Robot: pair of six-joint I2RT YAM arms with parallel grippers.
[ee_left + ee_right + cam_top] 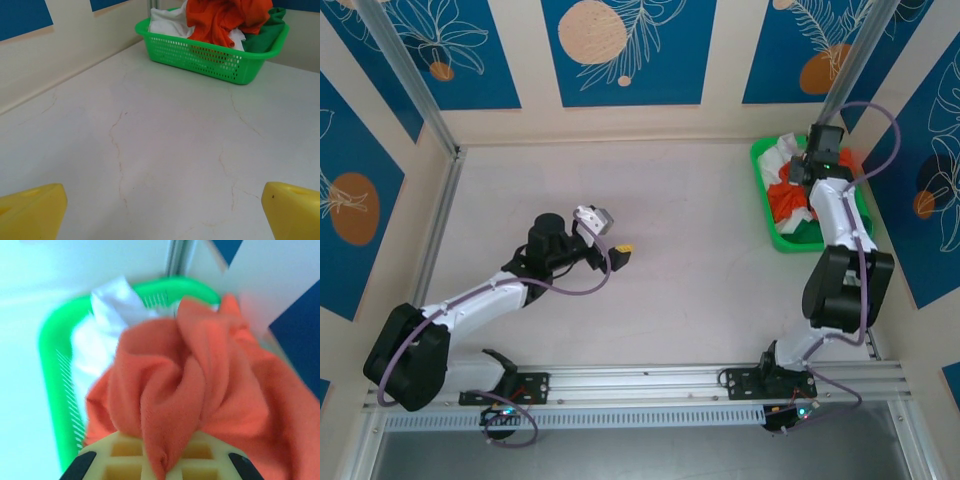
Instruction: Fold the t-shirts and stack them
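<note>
Right gripper point(162, 460) clamps the bunched orange shirt point(165, 375) above the green tray point(50, 340). Left gripper point(162, 215) is wide open, high over the table point(165, 135).

Orange-red t-shirt point(190, 390) and white t-shirt point(107, 302) are plain; the tray point(215, 56) is green

Right claw point(161, 462) tips behind orange t-shirt point(200, 390)

Your left arm stretches out bent, its yellow-fingered left gripper point(620, 253) gaping wide. Your right arm reaches far forward — its right gripper point(803, 172) pinches a bunch of bright orange-red cloth t-shirt point(190, 380).
</note>
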